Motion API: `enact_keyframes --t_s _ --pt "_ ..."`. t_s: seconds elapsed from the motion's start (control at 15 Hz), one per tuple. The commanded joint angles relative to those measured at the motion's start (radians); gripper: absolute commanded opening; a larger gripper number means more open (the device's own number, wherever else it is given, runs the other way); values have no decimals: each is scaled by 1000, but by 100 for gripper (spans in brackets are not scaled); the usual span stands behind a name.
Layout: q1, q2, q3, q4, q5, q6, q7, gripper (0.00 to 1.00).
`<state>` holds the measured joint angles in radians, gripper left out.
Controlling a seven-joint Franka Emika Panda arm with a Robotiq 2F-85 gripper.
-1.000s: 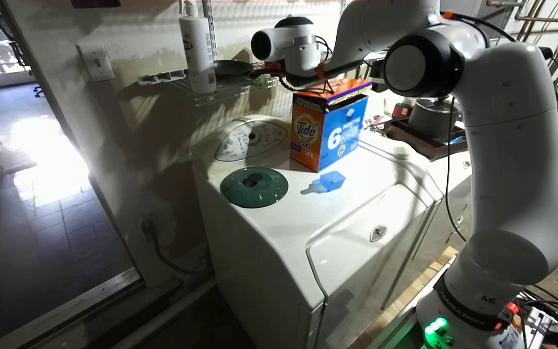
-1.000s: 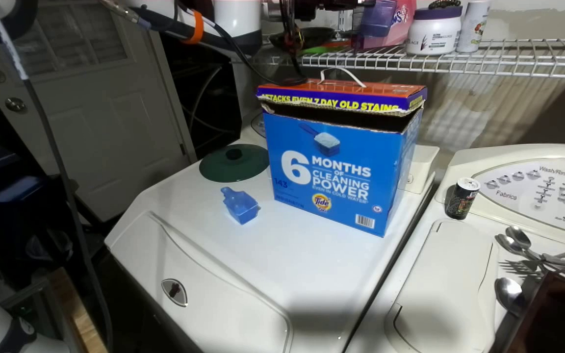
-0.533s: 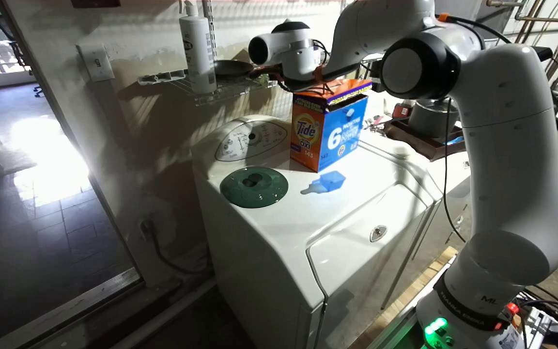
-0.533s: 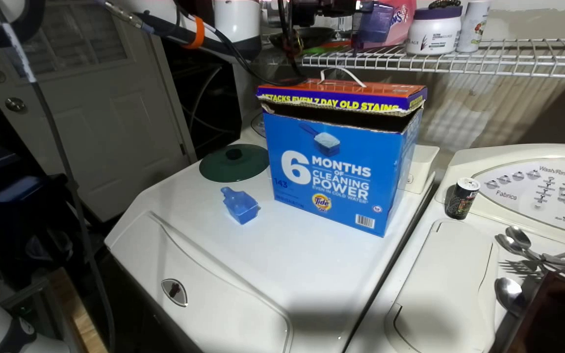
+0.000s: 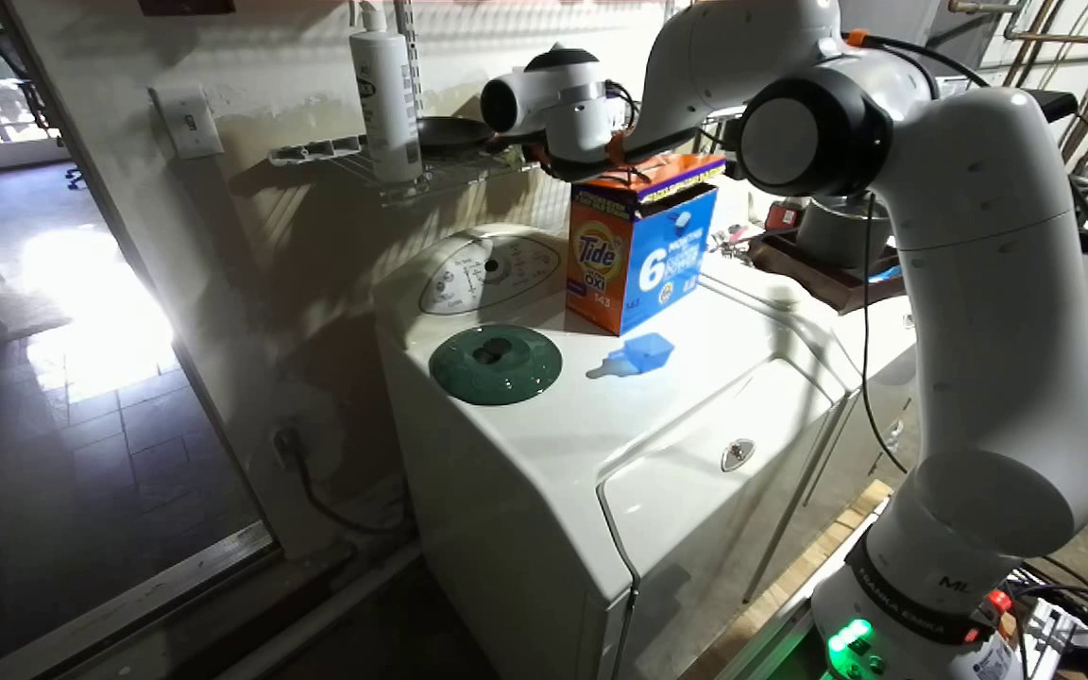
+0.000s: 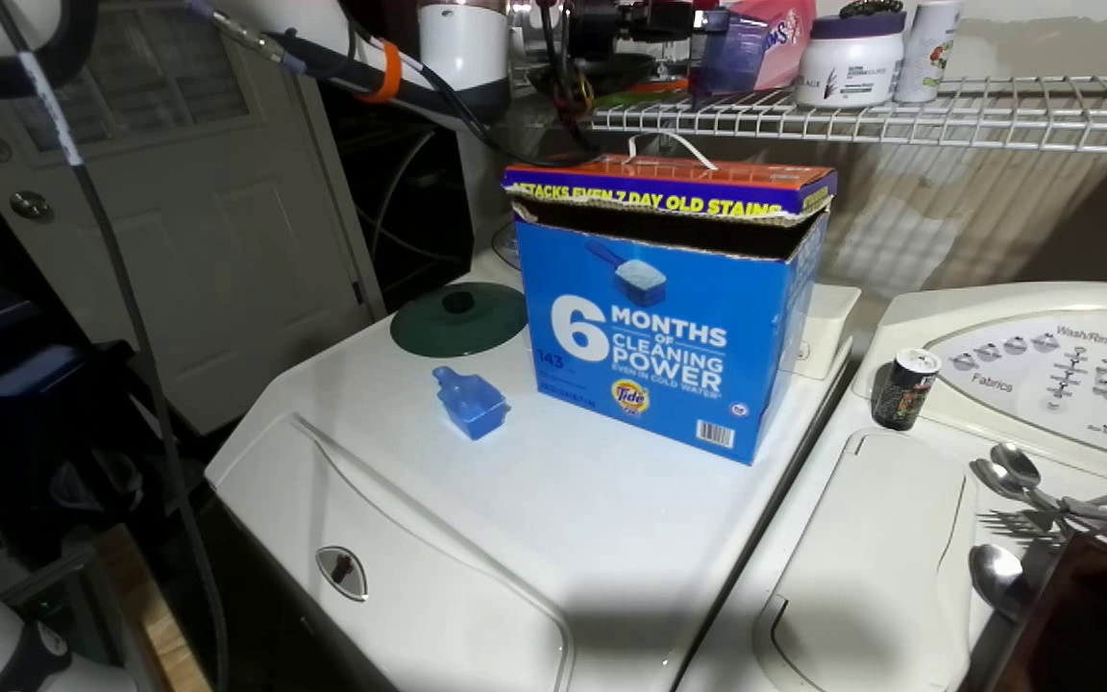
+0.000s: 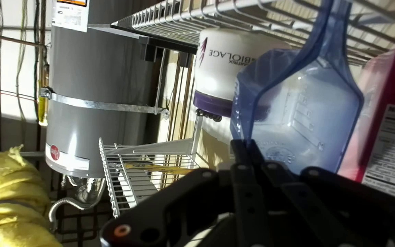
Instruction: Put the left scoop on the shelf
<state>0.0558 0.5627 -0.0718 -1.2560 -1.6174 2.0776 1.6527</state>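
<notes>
Along the wall (image 6: 1063,48) runs the white wire shelf (image 6: 899,125), and close by it you have the pale-blue scoop (image 7: 303,109), its rim pinched between the fingers of your gripper (image 7: 247,142), with the Biolage jar (image 7: 228,73) and pink package (image 6: 789,43) beyond. You look to be at the placing step; whether the scoop touches the wires can't be told, so lower until they bear it, then let go.

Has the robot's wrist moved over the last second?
Yes: in an exterior view, the wrist has shifted slightly lower and nearer the stationary white bottle in the picture.
</notes>
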Motion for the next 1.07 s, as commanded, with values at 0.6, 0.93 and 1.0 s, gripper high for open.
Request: enact_keyframes --t_s 0.6,0.93,1.0 --pt "15 19 0 -28 -35 -58 21 1" --pt "14 22 2 -35 -30 -58 15 1" --pt "13 22 2 -37 -29 -57 14 1"
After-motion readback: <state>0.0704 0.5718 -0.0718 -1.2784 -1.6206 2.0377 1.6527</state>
